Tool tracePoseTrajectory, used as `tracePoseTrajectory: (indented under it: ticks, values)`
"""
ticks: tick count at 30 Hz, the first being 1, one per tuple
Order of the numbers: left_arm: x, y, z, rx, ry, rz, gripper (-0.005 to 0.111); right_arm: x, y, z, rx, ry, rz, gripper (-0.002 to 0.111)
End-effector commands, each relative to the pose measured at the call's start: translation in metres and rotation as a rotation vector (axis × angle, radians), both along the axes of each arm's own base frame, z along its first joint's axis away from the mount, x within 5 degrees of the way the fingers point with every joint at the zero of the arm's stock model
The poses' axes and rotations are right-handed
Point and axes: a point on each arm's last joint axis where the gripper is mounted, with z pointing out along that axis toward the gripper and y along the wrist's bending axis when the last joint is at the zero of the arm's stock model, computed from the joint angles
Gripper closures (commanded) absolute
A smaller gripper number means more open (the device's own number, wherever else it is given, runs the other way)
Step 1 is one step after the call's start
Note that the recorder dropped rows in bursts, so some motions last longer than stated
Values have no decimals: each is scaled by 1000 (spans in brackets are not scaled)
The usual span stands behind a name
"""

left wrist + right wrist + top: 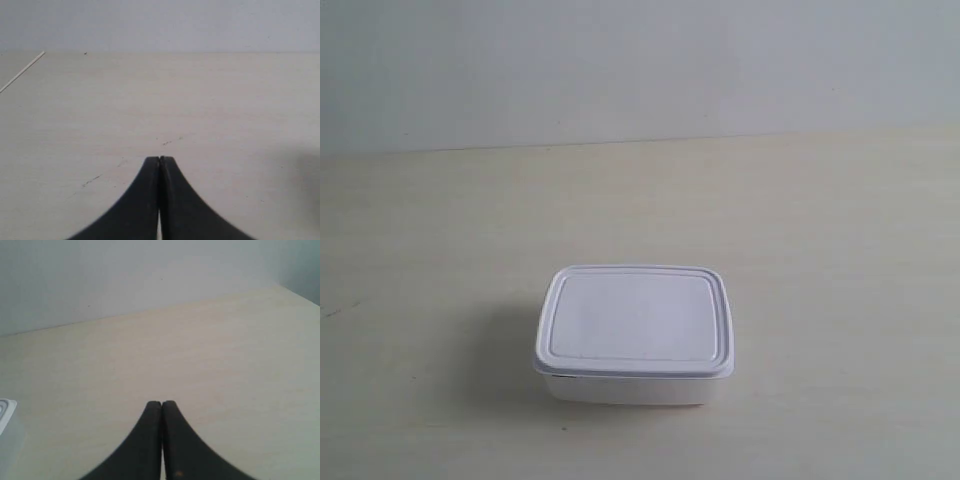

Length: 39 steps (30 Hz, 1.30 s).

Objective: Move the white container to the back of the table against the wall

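Observation:
The white container point(634, 330) stands lidded on the table point(820, 230) near the front, well short of the wall point(640, 60). No arm shows in the exterior view. In the right wrist view a corner of the white container point(6, 415) peeks in at the picture's edge, apart from my right gripper point(161, 403), which is shut with nothing in it. My left gripper point(159, 158) is also shut and empty over bare table point(200, 100); the container is out of that view.
The wall point(125, 275) meets the table along a straight line at the back. A thin pale strip point(22, 72) lies on the table in the left wrist view. Small dark scratches point(167, 143) mark the surface.

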Motion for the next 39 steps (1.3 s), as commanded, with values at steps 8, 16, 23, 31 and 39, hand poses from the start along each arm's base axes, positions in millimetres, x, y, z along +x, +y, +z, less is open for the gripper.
tracePoseTrajectory:
  ticks: [8,16,23,31,39]
  values:
    - [0,1,0,120,19,-21,107,0,0,-1,-1,-7,2,108]
    - [-1,1,0,281,61,-62,107,0,0,-1,-1,-7,2,108]
    - [-1,1,0,307,72,-71,107,0,0,-1,-1,-7,2,108]
    - [1,2,5,326,11,-53,107,0,0,0,-7,-13,3,108]
    - [1,7,34,205,-341,63,107,2,-1,22,-18,-265,-9,108]
